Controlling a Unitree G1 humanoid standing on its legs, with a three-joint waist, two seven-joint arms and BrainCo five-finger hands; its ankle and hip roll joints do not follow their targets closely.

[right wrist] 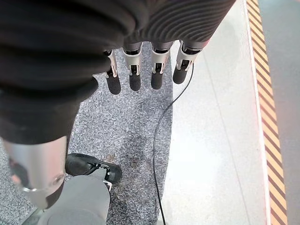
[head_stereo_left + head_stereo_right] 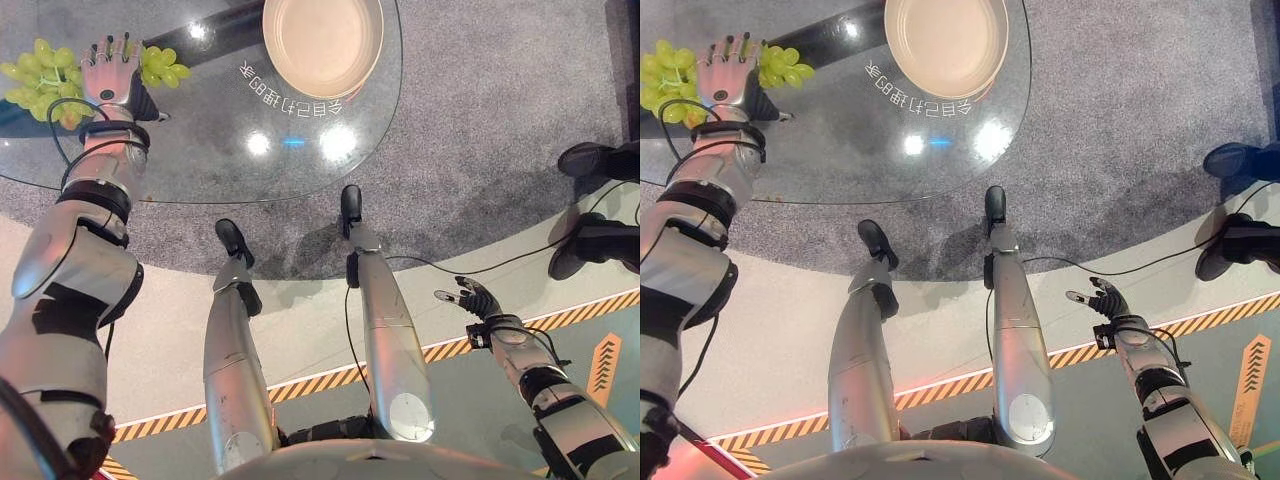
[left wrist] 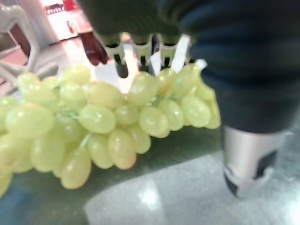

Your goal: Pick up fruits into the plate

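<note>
1. Your left hand (image 2: 108, 78) lies over the bunch of green grapes (image 2: 45, 80) at about 10 o'clock on the round glass table (image 2: 200, 150); fingers straight across the top of the bunch, thumb beside it, nothing clasped.
2. The beige plate (image 2: 322, 45) sits at 12 o'clock on the table, well apart from the grapes; no fruit in it.
3. Your right hand (image 2: 478, 298) hangs at 4 o'clock, off the table, above the floor; fingers relaxed, holding nothing.
</note>
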